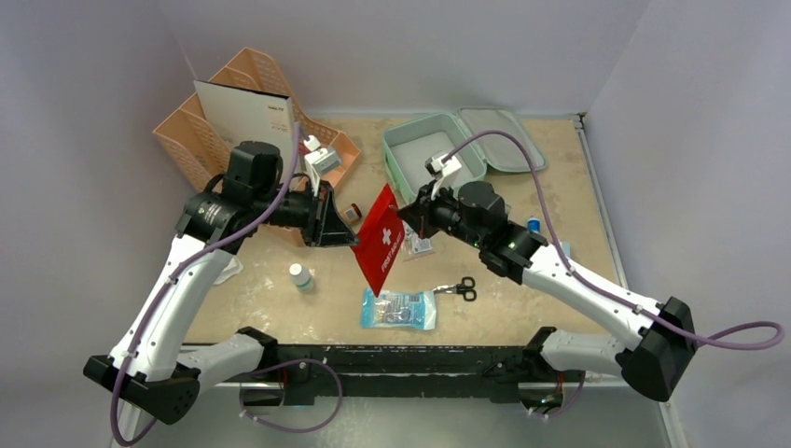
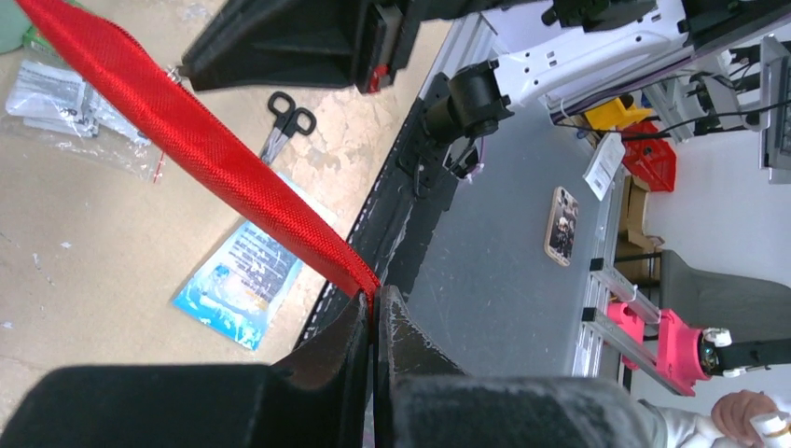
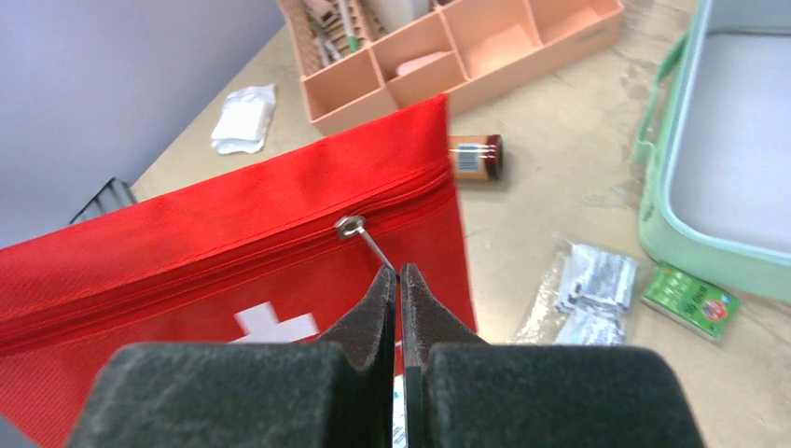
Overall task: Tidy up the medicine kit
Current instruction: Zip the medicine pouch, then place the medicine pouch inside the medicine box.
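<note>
Above the middle of the table (image 1: 560, 177), the pouch (image 1: 381, 241) is held aloft between two arms. Its corner is pinched by the left gripper (image 2: 375, 301), jaws pressed together on the red fabric. The zip pull (image 3: 362, 235) is nipped at its tip by the right gripper (image 3: 398, 275), jaws likewise closed. The kit (image 1: 396, 159) lies open at the far right of the table, just beyond the right gripper, with its lid folded back.

Several slips may be feared. The thin metal pull is caught only at its very end, so it could be lost from the pads once it is drawn along the zip. The left hold is taken on a bare corner. Should the pull be tugged hard, the fabric could be dragged free and the pouch dropped onto the blue packet (image 1: 399, 309) and scissors (image 1: 460, 289) below. If the zip is opened with the pouch tilted as it is, whatever is inside might be spilled.

What the pouch contains cannot be told. One end of the zip is cut off in the right wrist view, and how far it is done up is hard to judge. Part of the organizer (image 1: 201, 140) is masked by the left arm, and the label on the vial (image 3: 476, 157) is too small to be read.
</note>
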You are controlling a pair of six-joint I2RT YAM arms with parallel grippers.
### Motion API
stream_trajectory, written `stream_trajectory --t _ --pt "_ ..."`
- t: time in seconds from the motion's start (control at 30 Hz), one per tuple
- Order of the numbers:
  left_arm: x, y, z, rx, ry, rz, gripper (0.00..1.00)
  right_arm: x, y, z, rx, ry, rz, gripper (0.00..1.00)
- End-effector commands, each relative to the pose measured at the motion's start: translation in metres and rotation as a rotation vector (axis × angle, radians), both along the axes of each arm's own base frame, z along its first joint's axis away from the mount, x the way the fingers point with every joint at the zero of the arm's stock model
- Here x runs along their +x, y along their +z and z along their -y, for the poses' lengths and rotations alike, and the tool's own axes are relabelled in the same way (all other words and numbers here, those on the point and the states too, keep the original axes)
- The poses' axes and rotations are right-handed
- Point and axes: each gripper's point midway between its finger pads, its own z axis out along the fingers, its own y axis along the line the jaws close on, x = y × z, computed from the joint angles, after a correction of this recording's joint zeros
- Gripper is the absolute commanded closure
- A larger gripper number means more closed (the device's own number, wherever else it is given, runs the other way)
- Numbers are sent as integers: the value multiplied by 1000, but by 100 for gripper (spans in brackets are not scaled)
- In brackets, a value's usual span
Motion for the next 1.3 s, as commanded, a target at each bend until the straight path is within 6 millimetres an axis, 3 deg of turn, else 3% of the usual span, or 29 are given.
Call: stream_trajectory --t 0.0,0.17,0.4,0.5,0.63,0.83,1.0,1.27 --pt "-15 12 -4 -7 -47 30 100 30 -19 34 -52 -186 -31 100" --pt "-20 7 -9 15 -44 36 100 44 -23 51 -51 -232 -48 100" --pt "-25 14 -3 -48 -70 28 100 58 -24 51 -25 -210 -70 100" --pt "-20 12 -3 -46 -57 34 100 47 -16 38 -10 -90 -65 100" --pt "-21 15 1 -84 -89 60 100 15 -1 27 -17 108 -35 100" --pt "-26 11 4 -112 -141 60 100 -43 29 25 -5 385 13 57" --pt "-39 10 6 -163 -249 54 100 -85 61 17 59 660 79 30" --pt "-46 6 8 -204 -314 45 100 -86 70 6 73 775 102 19"
